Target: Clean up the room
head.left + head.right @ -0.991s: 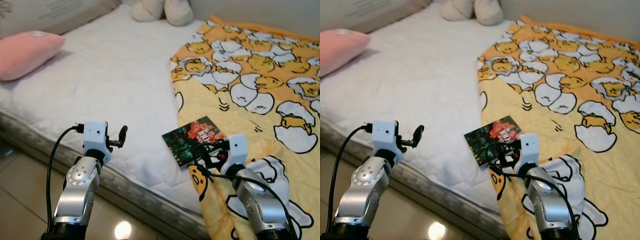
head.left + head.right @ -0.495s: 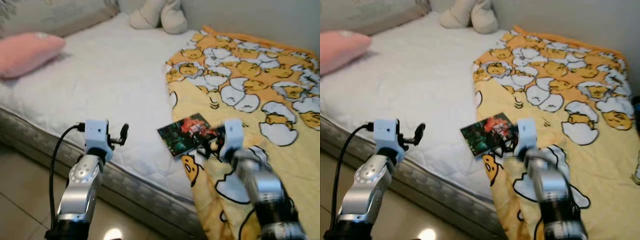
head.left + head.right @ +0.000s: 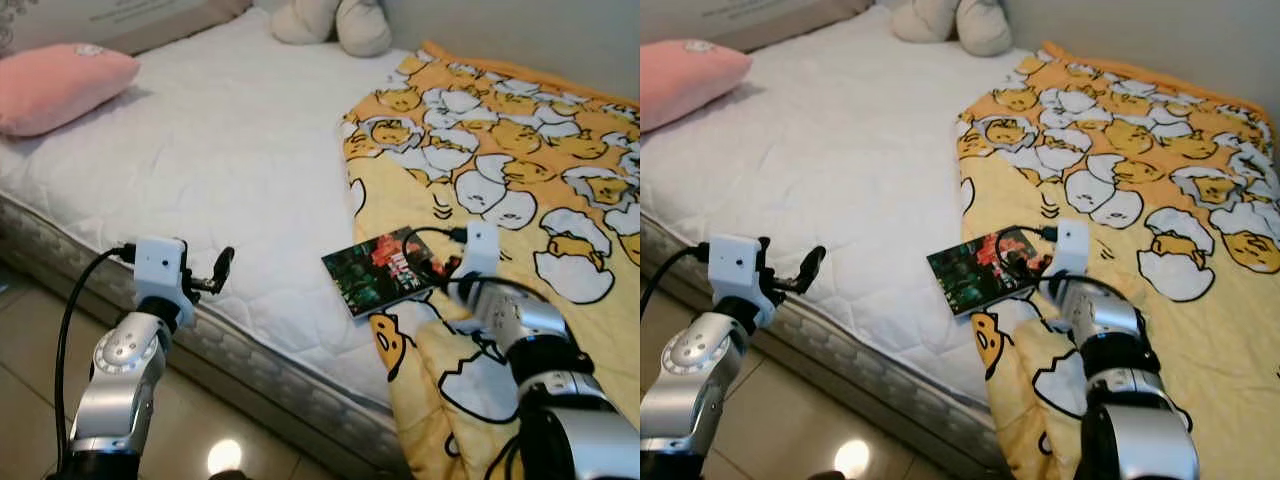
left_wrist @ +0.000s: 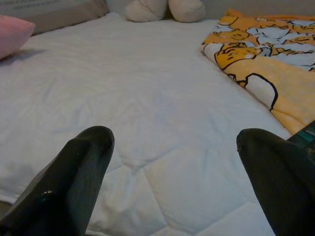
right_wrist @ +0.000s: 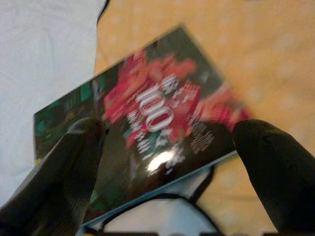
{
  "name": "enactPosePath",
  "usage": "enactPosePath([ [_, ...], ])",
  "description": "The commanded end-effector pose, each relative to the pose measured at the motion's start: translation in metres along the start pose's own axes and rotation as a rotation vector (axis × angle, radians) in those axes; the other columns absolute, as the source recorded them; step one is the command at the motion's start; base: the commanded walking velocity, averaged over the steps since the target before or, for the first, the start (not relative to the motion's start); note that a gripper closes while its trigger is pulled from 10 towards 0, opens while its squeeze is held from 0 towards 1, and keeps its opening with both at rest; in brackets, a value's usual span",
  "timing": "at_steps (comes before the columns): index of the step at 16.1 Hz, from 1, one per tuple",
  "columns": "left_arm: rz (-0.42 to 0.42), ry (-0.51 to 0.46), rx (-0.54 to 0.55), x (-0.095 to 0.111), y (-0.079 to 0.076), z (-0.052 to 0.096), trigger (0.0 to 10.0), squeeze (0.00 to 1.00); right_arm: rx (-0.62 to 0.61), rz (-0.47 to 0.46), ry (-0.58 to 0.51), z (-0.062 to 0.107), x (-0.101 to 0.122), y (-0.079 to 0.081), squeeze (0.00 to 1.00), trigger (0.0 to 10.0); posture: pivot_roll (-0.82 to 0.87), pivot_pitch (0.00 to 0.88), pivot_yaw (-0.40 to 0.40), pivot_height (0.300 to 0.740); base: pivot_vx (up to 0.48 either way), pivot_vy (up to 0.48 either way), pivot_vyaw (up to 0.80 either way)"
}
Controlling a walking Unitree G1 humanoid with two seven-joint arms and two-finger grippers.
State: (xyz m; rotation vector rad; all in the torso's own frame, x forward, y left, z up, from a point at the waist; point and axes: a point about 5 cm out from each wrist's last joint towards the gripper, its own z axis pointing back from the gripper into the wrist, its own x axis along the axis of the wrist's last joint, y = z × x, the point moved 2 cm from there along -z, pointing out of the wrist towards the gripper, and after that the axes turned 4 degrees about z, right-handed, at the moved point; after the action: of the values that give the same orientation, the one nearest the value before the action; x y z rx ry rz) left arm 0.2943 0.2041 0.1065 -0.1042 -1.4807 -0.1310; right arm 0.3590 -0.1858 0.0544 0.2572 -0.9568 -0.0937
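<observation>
I see the book (image 3: pixel 385 272), glossy dark cover with red and green print, lying flat near the front edge of the bed, half on the white mattress (image 3: pixel 230 170) and half on the yellow egg-print blanket (image 3: pixel 520 170). My right gripper (image 5: pixel 167 147) hangs directly over it; in the right wrist view both black fingers (image 5: pixel 74 167) are spread wide, one to each side of the cover, and pinch nothing (this view is blurred, so I cannot tell whether the tips touch the book). My left gripper (image 3: pixel 222 268) is held out over the mattress edge, well apart from the book, fingers also spread with bare quilting between them. A pink pillow (image 3: pixel 62 85) lies at the far left of the bed, a beige plush toy (image 3: pixel 335 22) at the head end. Tiled floor (image 3: pixel 30 380) runs below the bed front.
</observation>
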Motion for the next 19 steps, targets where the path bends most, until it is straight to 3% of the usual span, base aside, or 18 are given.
enactPosePath([
  [1, -0.006, -0.020, -0.024, 0.009, 0.000, -0.003, 10.0, 0.00, 0.002, -0.074, 0.006, 0.000, 0.000, -0.004, 1.00, 10.0, 0.06, 0.000, -0.015, 0.740, 0.000, 0.000, 0.00],
  [3, -0.006, 0.002, -0.092, 0.009, -0.006, -0.007, 10.0, 0.00, 0.017, -0.241, 0.010, 0.002, -0.002, -0.010, 1.00, 10.0, 0.06, 0.000, -0.017, 0.740, 0.000, 0.000, 0.00],
  [6, 0.060, -0.003, -0.210, 0.011, -0.019, -0.005, 10.0, 0.00, 0.062, -0.384, 0.011, 0.006, 0.001, -0.018, 1.00, 10.0, 0.05, 0.000, -0.030, 0.740, 0.000, 0.000, 0.00],
  [8, 0.108, 0.053, -0.418, 0.002, -0.040, 0.004, 10.0, 0.00, 0.104, -0.488, 0.047, 0.011, -0.004, -0.024, 1.00, 10.0, 0.04, 0.000, -0.031, 0.740, 0.000, 0.000, 0.00],
  [11, 0.161, 0.149, -0.596, -0.008, -0.042, 0.009, 10.0, 0.00, 0.147, -0.577, 0.039, 0.016, 0.002, -0.028, 1.00, 10.0, 0.03, 0.000, -0.029, 0.740, 0.000, 0.000, 0.00],
  [13, 0.155, 0.247, -0.734, -0.008, -0.040, 0.017, 10.0, 0.00, 0.190, -0.599, 0.027, 0.016, 0.005, -0.026, 1.00, 10.0, 0.03, 0.000, -0.019, 0.740, 0.000, 0.000, 0.00],
  [16, 0.048, 0.350, -0.803, -0.008, -0.026, 0.022, 10.0, 0.00, 0.224, -0.586, 0.073, 0.017, -0.007, -0.024, 1.00, 10.0, 0.04, 0.000, -0.013, 0.740, 0.000, 0.000, 0.00],
  [19, 0.017, 0.402, -0.818, -0.016, -0.027, 0.025, 10.0, 0.00, 0.201, -0.595, 0.055, 0.017, -0.008, -0.028, 1.00, 10.0, 0.04, 0.000, -0.013, 0.740, 0.000, 0.000, 0.00],
])
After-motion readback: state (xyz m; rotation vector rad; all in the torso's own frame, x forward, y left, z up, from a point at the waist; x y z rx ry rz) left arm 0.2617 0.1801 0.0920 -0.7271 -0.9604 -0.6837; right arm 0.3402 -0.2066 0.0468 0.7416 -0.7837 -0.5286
